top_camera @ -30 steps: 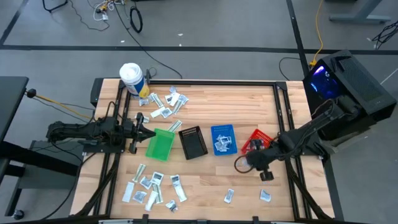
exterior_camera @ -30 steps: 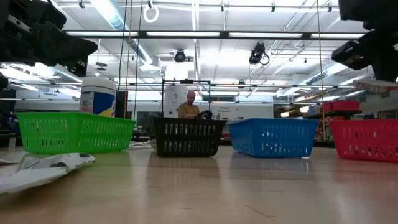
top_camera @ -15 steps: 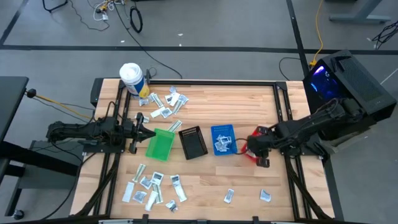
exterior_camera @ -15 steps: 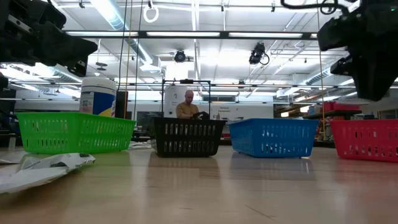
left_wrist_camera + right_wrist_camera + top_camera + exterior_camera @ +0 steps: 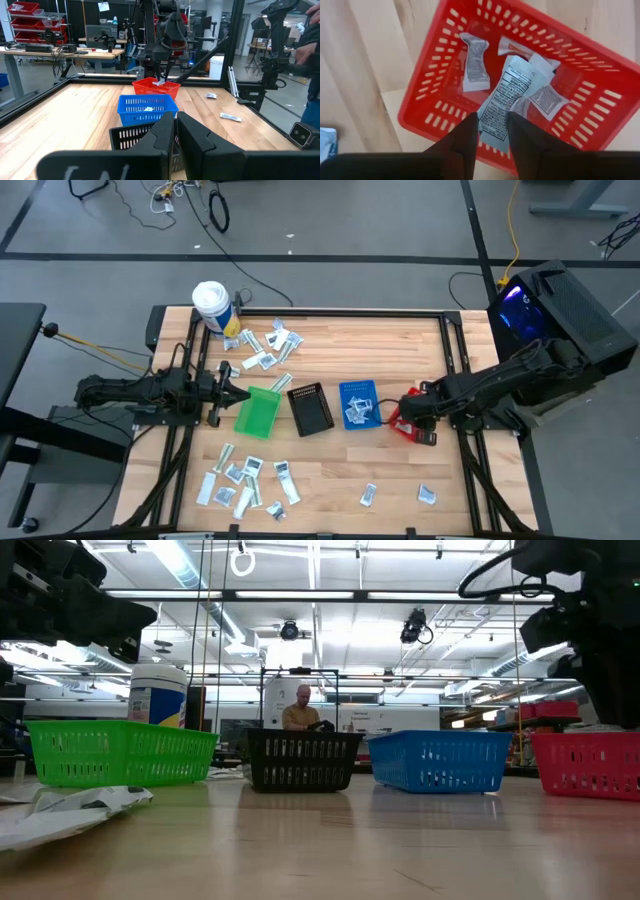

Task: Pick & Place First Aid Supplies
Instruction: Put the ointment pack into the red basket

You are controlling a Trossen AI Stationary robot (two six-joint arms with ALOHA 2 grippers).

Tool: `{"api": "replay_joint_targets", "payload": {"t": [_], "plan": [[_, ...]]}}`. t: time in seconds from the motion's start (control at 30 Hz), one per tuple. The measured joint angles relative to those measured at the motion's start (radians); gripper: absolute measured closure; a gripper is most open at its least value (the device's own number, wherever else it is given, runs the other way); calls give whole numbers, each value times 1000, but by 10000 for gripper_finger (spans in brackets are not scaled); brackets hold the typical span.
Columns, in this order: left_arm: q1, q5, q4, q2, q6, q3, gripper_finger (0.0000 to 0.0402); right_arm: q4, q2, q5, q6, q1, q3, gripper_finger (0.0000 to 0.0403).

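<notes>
A pale wooden table [image 5: 330, 480] carries four small plastic mesh bins in a row: green [image 5: 257, 413], black [image 5: 311, 409], blue [image 5: 359, 403], red [image 5: 440, 75]. A white cylindrical tub with a yellow-blue label [image 5: 212, 305] stands near one corner. A person [image 5: 301, 711] sits far behind.

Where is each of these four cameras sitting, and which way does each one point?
High view: overhead, looking straight down; both arms show, right pincer over the red bin.
Low view: at tabletop height, looking across at the green bin; dark arm parts overhead.
Left wrist view: on the left arm, facing across the table; left pincer shut in the foreground.
Right wrist view: looking down; right pincer holds a packet.
Shared: all show the red bin.
</notes>
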State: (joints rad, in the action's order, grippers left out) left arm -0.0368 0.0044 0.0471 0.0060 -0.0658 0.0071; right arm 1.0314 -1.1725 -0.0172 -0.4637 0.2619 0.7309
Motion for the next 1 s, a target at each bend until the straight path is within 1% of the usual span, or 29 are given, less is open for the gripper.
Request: {"api": "replay_joint_targets", "payload": {"t": [0.23,0.37,0.43,0.67,0.73,0.87,1.0], "plan": [[0,0,0,0,0,0,369,0,0,16,0,0,-24,287],[0,0,0,0,0,0,369,-1,0,88,1,0,-25,267],[0,0,0,0,0,0,369,-1,0,105,2,0,-25,252],[0,0,0,0,0,0,369,-5,0,105,10,0,-25,185],[0,0,0,0,0,0,369,-4,0,86,11,1,-22,172],[0,0,0,0,0,0,369,-6,0,62,12,17,21,157],[0,0,0,0,0,0,369,-22,0,64,11,47,88,154]]}}
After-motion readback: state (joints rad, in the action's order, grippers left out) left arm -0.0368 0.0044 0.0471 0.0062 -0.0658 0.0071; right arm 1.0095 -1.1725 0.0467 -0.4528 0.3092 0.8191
